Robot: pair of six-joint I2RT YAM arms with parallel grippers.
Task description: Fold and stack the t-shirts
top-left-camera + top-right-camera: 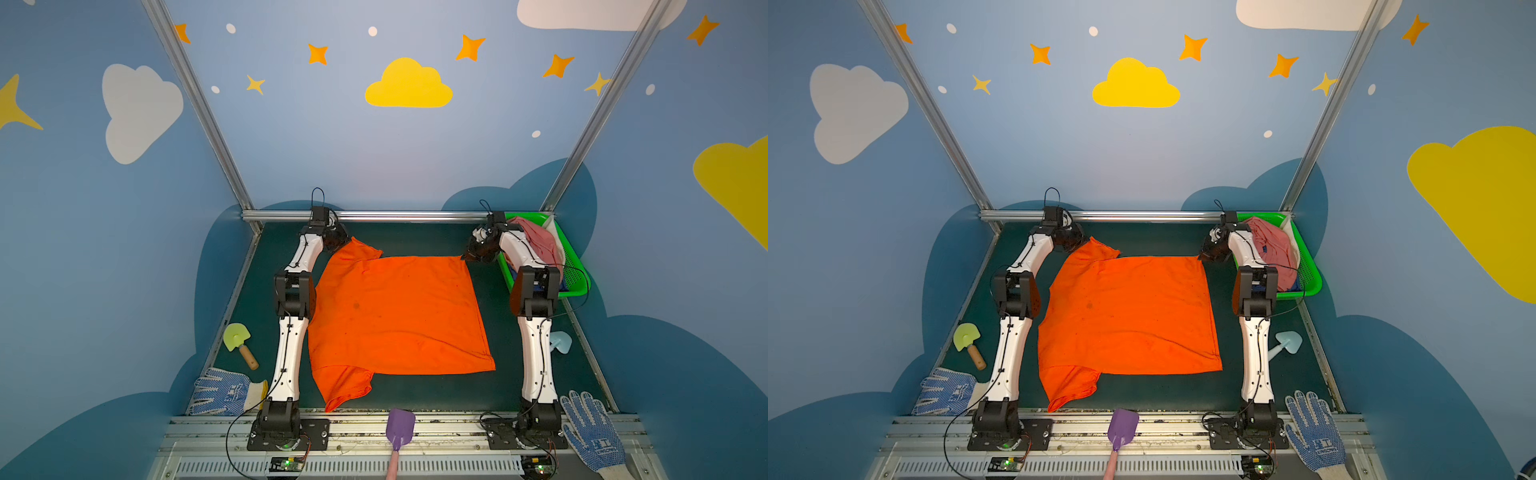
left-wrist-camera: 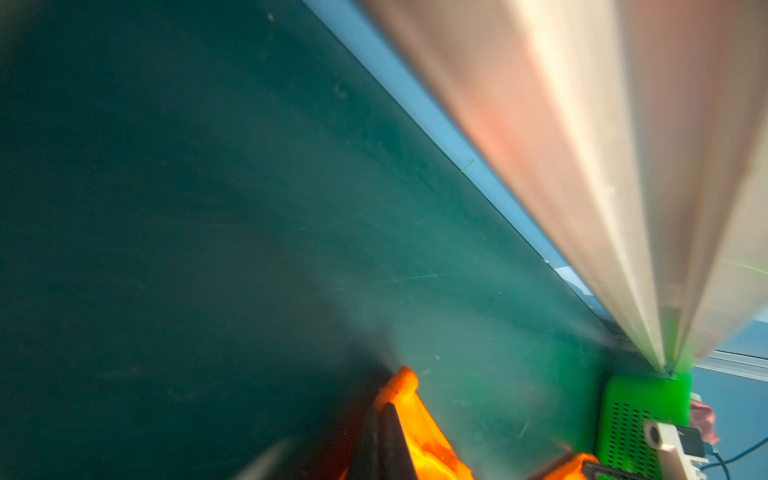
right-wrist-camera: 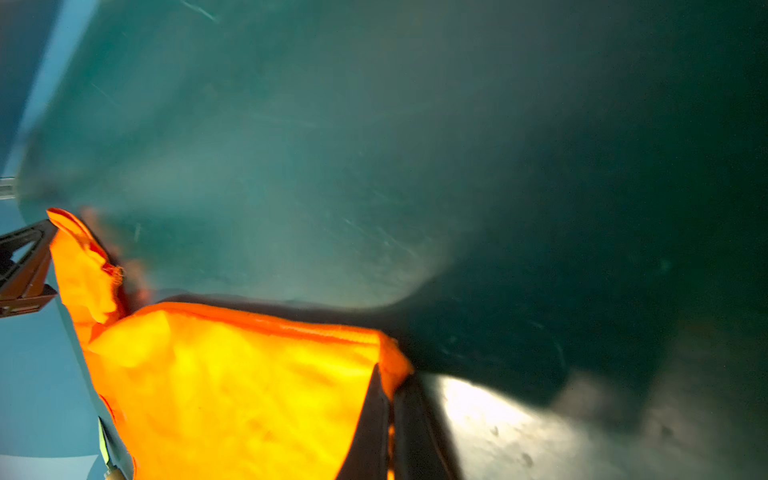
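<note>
A: Purple shovel (image 1: 400,424) lies closest, across the front rail (image 1: 457,417), its blade tip at the near edge of the bench (image 1: 415,237). Where's the orange shirt (image 1: 395,311)?

B: Spread mid-bench, sideways, with sleeves to the left and hem to the right. The near sleeve's tip almost reaches the front rail, just beside the shovel.

A: Grippers?

B: The left gripper (image 1: 347,241) is clenched on the far sleeve's tip. The right gripper (image 1: 467,255) is clamped on the far hem corner. In the right wrist view orange cloth shows between the closed jaws, and the corner casts a shadow on the bench beneath it.

A: Edges?

B: The far edge notches in where the far sleeve meets the body, then runs straight to the right grip. The left edge lies tight against the left arm, partly hidden by it. The right edge slants outward toward the front, apart from the right arm.

A: Open room?

B: One bare strip lies between the far edge and the back rail (image 1: 395,216), another between the near edge and the front rail, and a third runs down the right. A green basket (image 1: 575,270) fills the far right corner, just beside the right gripper, with a pink shirt (image 1: 538,243) heaped in it.

A: Clutter?

B: All of it is outside the arms. A trowel (image 1: 239,340) and a glove (image 1: 224,392) are on the left, a pale scoop (image 1: 561,341) and a second glove (image 1: 592,432) on the right.
</note>
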